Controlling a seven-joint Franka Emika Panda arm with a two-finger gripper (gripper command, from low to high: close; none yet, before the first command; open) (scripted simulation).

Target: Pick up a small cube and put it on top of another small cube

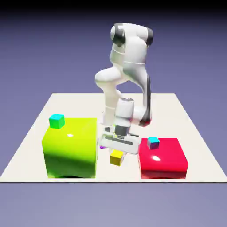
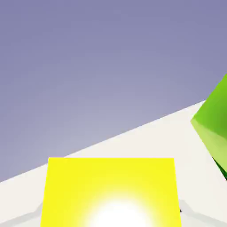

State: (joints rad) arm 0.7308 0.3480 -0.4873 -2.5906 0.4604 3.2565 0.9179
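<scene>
The tiny bright yellow cube (image 1: 116, 158) is near the table's front, between the big lime-green block and the big red block. My gripper (image 1: 117, 151) comes down onto it from above, its white hand right over the cube. In the hand view the yellow cube (image 2: 111, 190) fills the bottom middle, between the fingers. It hides nearly all of both fingers of the gripper (image 2: 113, 219), which is shut on it. Whether the cube touches the table I cannot tell. A tiny cyan cube (image 1: 153, 142) sits on the red block, another cyan cube (image 1: 56, 120) on the lime-green block.
The big lime-green block (image 1: 71, 146) stands at the exterior view's left, and its edge (image 2: 215, 126) shows in the hand view. The big red block (image 1: 162, 158) stands at the right. A sliver of a tiny purple cube (image 1: 102, 146) peeks out behind the hand. The table's front edge (image 1: 113, 181) is close.
</scene>
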